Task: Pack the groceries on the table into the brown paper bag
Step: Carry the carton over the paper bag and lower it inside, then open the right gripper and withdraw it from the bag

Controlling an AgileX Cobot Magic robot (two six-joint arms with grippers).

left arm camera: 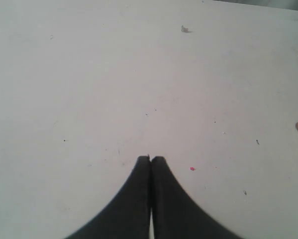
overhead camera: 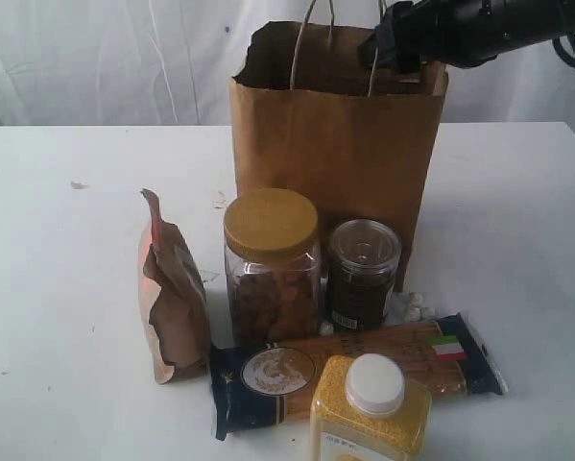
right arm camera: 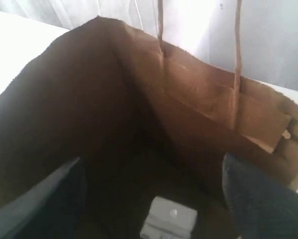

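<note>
Two right gripper [right arm camera: 151, 167] fingers [right arm camera: 260, 199] stand wide apart, empty, at the mouth of the brown paper bag [overhead camera: 335, 144], whose long axis is vertical, opening toward the hand. The small white-blue carton [right arm camera: 168, 221] lies below, between them. The left gripper [left arm camera: 150, 160] is pressed closed over the table [left arm camera: 89, 74].

Two jars [overhead camera: 271, 264] [overhead camera: 362, 274]; one pouch [overhead camera: 172, 298], pack [overhead camera: 268, 375], bottle [overhead camera: 369, 413], carton [right arm camera: 168, 221], bag [overhead camera: 335, 144].

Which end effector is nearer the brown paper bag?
Right. The right end effector hovers over the open brown paper bag; the left end effector is shut over the table, bag unseen.
</note>
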